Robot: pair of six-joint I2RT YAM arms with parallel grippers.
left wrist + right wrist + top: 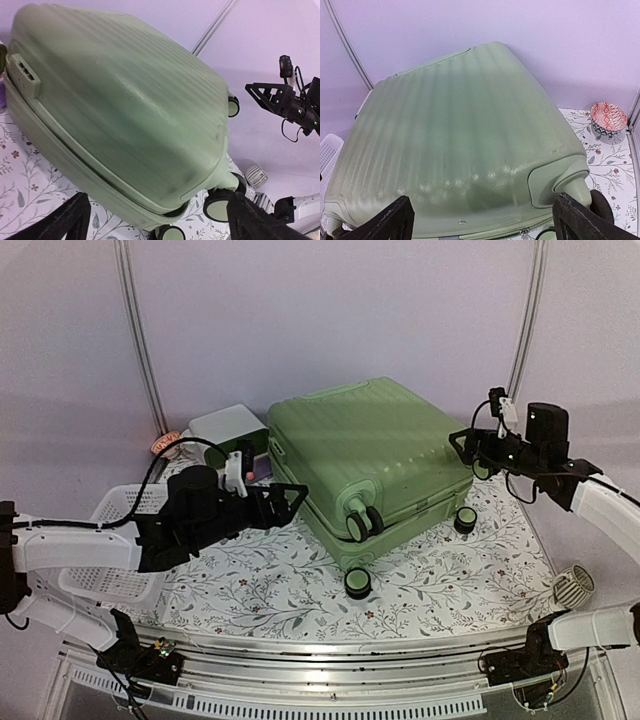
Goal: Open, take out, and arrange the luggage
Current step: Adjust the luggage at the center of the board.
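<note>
Closed green suitcase (370, 455) lies flat toward the far edge of the surface (430, 580); left pincer (297, 502) and right pincer (462, 453) flank it, wide open and empty, apparently positioned to part its shell.

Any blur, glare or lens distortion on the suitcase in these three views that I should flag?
Top external: the luggage is sharp and evenly lit, with faint light bands on its lid. Left wrist: the shell looks smeared, and a wide-angle bulge bends its edges. Right wrist: stripes of light and shade cross the shell, with speckled glare near the lower edge.

Light-green ribbed luggage (375, 455), flat, seemingly closed
</note>
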